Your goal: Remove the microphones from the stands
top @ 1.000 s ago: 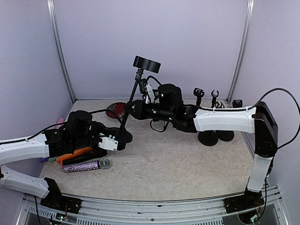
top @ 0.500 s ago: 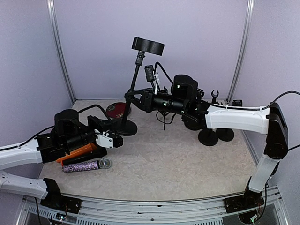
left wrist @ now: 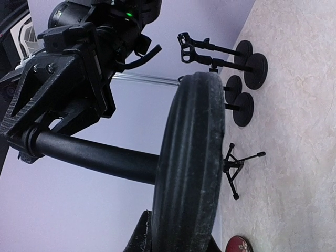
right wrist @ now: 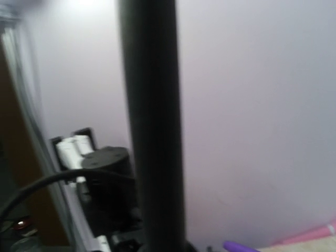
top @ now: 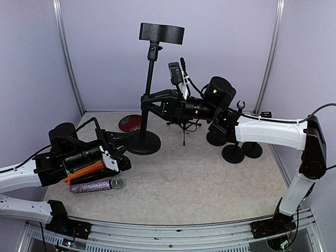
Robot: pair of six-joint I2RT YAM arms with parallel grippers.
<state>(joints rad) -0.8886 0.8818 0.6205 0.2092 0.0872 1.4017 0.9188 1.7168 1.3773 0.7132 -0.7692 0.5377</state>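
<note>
Top external view: at the left we see the left gripper (top: 125, 158) clenched on the base rim of the stand (top: 146, 144). In front of it the glittery microphone (top: 95, 186) lies flat on the table (top: 199, 189), apart from the stand. A black cylinder (top: 161, 33) sits crosswise on the upright stand's top, though we cannot tell what it is, and the right gripper (top: 148, 103) grasps the pole.

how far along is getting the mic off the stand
Done, it seems: a glittery microphone lies on the table at the front left, and the top mount of the stand carries no mic. In hand: the right gripper is clamped on the upright stand's pole, and the left gripper is shut at its base. Left: probably letting go of the pole with the right gripper.
</note>
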